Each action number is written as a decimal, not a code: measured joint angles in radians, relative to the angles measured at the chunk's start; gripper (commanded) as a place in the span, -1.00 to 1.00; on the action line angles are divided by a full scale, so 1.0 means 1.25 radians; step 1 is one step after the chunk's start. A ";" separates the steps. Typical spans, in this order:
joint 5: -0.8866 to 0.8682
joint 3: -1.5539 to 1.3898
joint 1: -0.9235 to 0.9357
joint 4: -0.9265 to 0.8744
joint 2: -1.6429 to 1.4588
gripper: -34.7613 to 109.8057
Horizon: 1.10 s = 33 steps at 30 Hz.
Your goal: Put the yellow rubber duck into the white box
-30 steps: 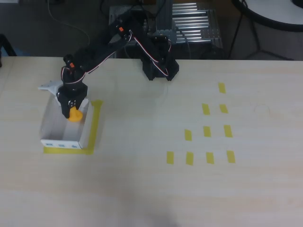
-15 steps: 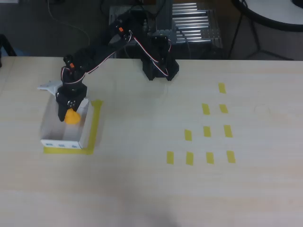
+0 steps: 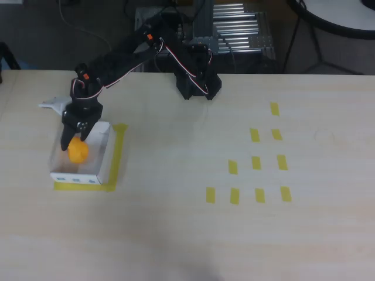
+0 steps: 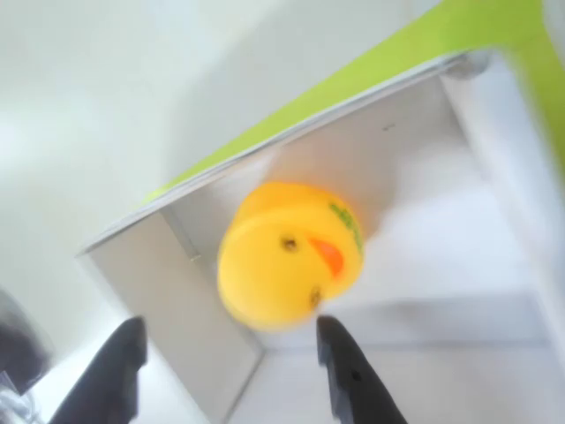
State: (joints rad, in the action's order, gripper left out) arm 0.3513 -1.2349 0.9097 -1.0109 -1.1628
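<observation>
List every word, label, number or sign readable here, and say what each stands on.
No text can be read.
Small blue marks on the white box's outer side: too small to read.
Green mark on the yellow rubber duck in the wrist view: blurred, unreadable.

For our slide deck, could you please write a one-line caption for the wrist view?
Yellow rubber duck lying inside the white box, just beyond the open gripper.

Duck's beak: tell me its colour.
Orange, on the yellow rubber duck; clearest in the wrist view.
</observation>
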 measured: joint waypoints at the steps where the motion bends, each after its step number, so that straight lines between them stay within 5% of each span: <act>1: -0.004 0.025 -0.004 -0.022 0.000 -0.14; 5: -0.025 0.117 -0.026 -0.106 -0.017 -0.24; 8: -0.053 0.158 -0.053 -0.140 -0.074 -0.52; 16: -0.166 0.151 -0.153 -0.081 -0.394 -0.52; 25: -0.268 -0.406 -0.393 0.276 -1.023 -0.52; 33: -0.293 -1.000 -0.702 0.318 -1.538 -0.52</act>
State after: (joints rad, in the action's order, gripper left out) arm -0.0153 -2.4850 0.0322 -0.6136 -3.0848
